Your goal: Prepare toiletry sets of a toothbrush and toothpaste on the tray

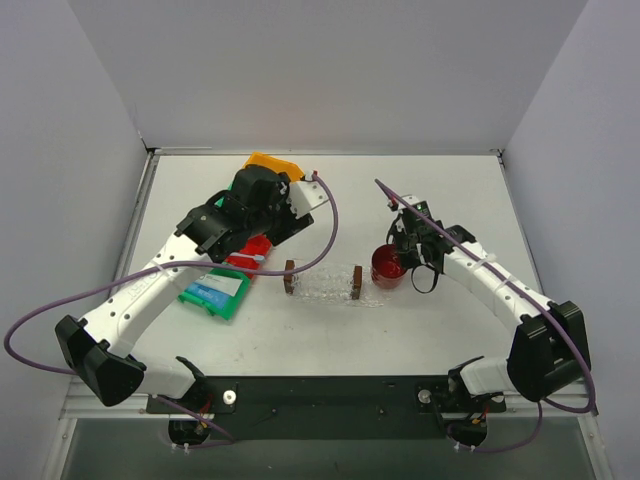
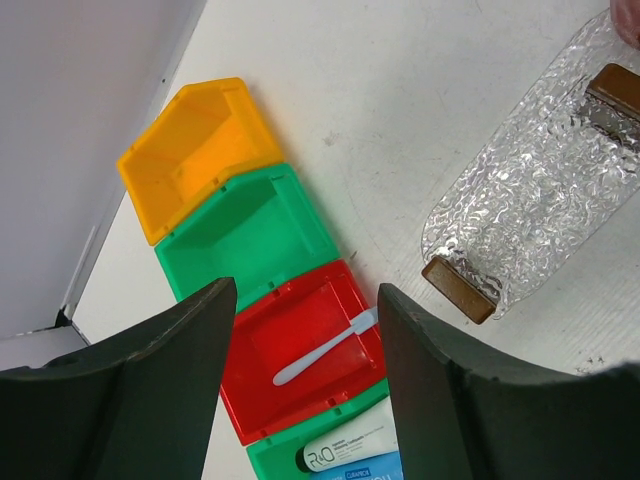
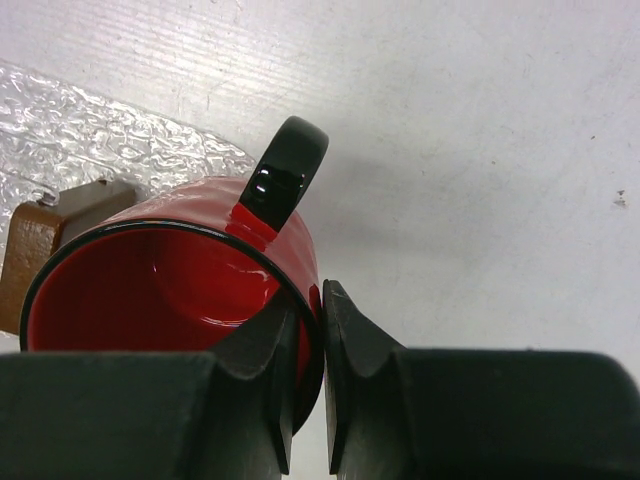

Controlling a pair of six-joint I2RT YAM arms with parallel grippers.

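A pale toothbrush (image 2: pixel 325 348) lies slantwise in a red bin (image 2: pixel 262 395). My left gripper (image 2: pixel 305 300) hangs open above that bin, touching nothing. In the green bin (image 2: pixel 268 455) beside it lie a white toothpaste tube (image 2: pixel 350 447) and a blue one (image 2: pixel 378 470). The toothpaste (image 1: pixel 218 290) also shows from above. The clear glass tray (image 1: pixel 322 285) (image 2: pixel 540 180) with brown end handles lies mid-table with nothing on it. My right gripper (image 3: pixel 310 300) (image 1: pixel 402 256) is shut on the rim of a red mug (image 3: pixel 170 280) (image 1: pixel 387 267) just right of the tray (image 3: pixel 90 140).
An orange bin (image 2: pixel 190 150) (image 1: pixel 272 163) and a second green bin (image 2: pixel 240 230) continue the row beyond the red one, both with nothing inside. The left wall stands close to the bins. The left arm (image 1: pixel 250 205) covers most of the row from above.
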